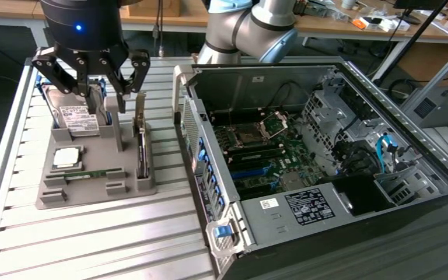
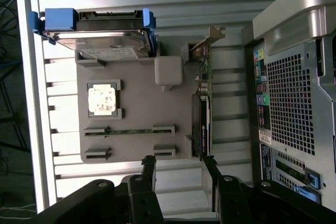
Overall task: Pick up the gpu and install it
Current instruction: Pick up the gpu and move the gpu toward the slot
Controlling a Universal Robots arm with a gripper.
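Note:
The gpu (image 1: pixel 140 146) is a thin dark card standing on edge in a slot along the side of the grey holder tray (image 1: pixel 84 195) nearest the computer case, its silver bracket at the far end. In the wrist view the gpu (image 2: pixel 202 116) stands at the tray's right side. My gripper (image 1: pixel 100 87) hangs above the far end of the tray, over the hard drive, open with nothing between its fingers. In the wrist view the gripper (image 2: pixel 178 163) has black fingertips (image 2: pixel 148 163) spread apart, off the tray's edge and roughly in line with the card.
The tray also holds a silver hard drive (image 1: pixel 80 116) in blue rails, a square processor (image 1: pixel 67 156) and a green memory stick (image 1: pixel 91 172). The open computer case (image 1: pixel 302 146) lies at the exterior view's right, motherboard exposed. Slatted aluminium table (image 1: pixel 91 245) runs around the tray.

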